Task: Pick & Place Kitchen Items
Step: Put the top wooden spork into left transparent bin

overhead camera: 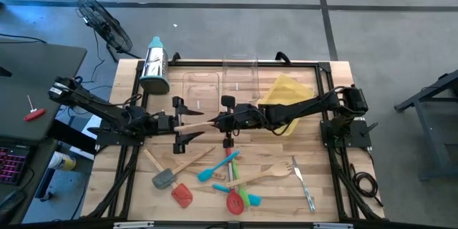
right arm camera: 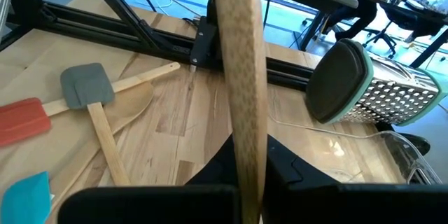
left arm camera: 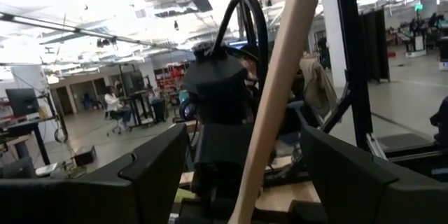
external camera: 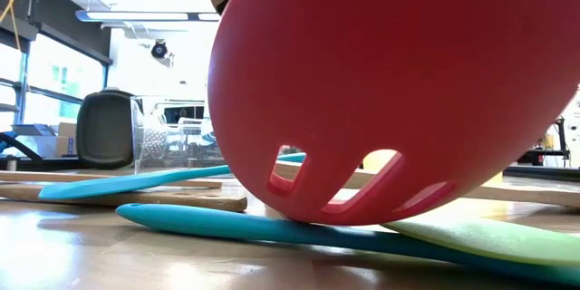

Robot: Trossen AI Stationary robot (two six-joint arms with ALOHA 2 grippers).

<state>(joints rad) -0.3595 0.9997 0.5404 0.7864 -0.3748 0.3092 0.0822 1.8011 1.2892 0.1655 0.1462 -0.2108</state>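
A light wooden utensil [overhead camera: 195,123] hangs over the middle of the table, my right gripper [overhead camera: 219,121] shut on it. Its handle [left arm camera: 276,91] reaches toward the table's left and passes between the fingers of my left gripper [overhead camera: 178,124], which is open; one finger stands on each side with a gap to the wood. More kitchen items lie on the near half of the table: a grey spatula [overhead camera: 163,179], a red spatula [overhead camera: 182,195], a teal spatula [overhead camera: 215,169], a wooden fork [overhead camera: 270,174] and metal cutlery [overhead camera: 305,186]. A red slotted spoon [external camera: 390,91] rests on a teal handle [external camera: 272,229]. My right gripper pinches the wooden utensil's handle [right arm camera: 243,140] between its two fingers. The fingers come about level from the table's right and lie along the handle, which sticks out ahead of them. The utensil is lifted clear of the table. The gripper hides which end it has.
A steel grater with a teal top [overhead camera: 154,68] lies at the far left. Clear trays [overhead camera: 202,86] and a yellow tray [overhead camera: 288,90] stand at the far middle. Black frame rails [overhead camera: 136,157] run along the table's sides. People sit in the room beyond.
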